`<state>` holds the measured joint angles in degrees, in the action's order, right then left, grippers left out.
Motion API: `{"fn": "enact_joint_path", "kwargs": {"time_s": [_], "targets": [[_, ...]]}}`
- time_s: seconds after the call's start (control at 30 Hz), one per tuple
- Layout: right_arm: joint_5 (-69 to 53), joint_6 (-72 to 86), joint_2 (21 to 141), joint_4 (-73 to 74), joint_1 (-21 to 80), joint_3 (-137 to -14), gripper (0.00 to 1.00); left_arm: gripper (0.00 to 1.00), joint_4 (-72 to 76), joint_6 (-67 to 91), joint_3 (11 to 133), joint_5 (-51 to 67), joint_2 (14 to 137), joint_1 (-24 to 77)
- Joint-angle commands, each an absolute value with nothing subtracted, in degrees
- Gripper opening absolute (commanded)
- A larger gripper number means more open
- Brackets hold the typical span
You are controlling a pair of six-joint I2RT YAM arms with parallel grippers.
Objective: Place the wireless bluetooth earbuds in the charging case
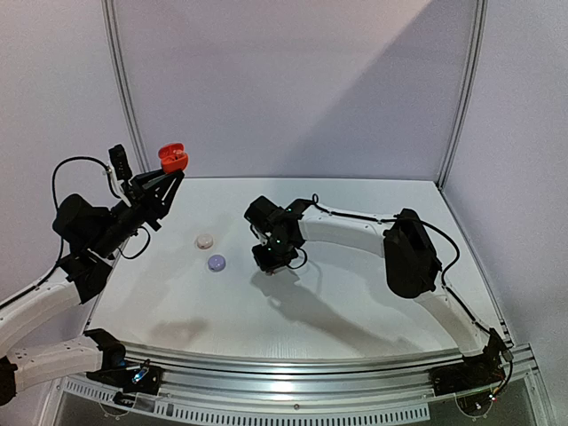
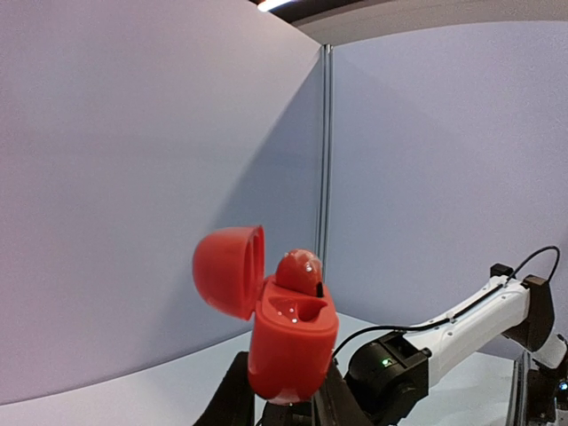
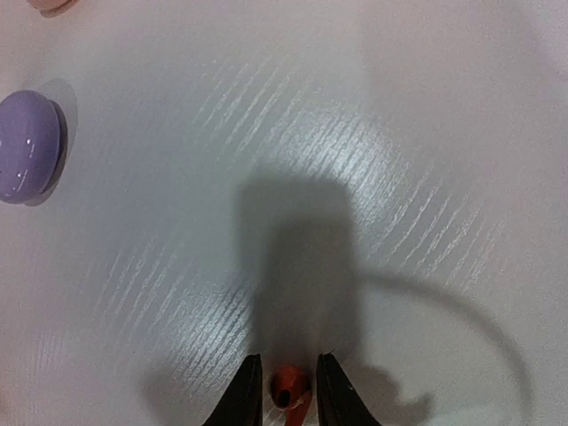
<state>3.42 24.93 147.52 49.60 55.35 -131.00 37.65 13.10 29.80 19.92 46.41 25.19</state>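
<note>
A white table [image 1: 373,302] is carrying two small round cases, both left of its middle. The lilac case [image 1: 216,263] is lying nearer the arms' bases, and the pale case [image 1: 205,240] is sitting just beyond it, close but apart.

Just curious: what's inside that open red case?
One red earbud sits in the case; the slot beside it looks empty. Its stem is hidden inside.
</note>
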Motion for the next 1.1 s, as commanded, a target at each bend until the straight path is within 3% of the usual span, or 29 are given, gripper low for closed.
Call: {"fn": "enact_joint_path", "kwargs": {"time_s": [0.0, 0.43, 0.87, 1.07], "targets": [[5.36, 23.13, 150.99, 53.46, 56.32, -131.57, 0.20, 0.00, 36.74, 12.53, 29.00, 19.98, 46.49, 24.44], [7.09, 23.21, 147.92, 49.99, 56.39, -131.38, 0.08, 0.00, 36.39, 12.10, 28.92, 19.63, 46.10, 24.46], [14.73, 15.54, 130.06, 35.44, 56.42, -127.18, 0.03, 0.00, 36.05, 9.30, 29.07, 17.19, 45.97, 24.45], [18.03, 9.95, 119.55, 21.98, 58.83, -126.83, 0.00, 0.00, 36.89, 5.26, 29.59, 16.72, 46.77, 24.43]]}}
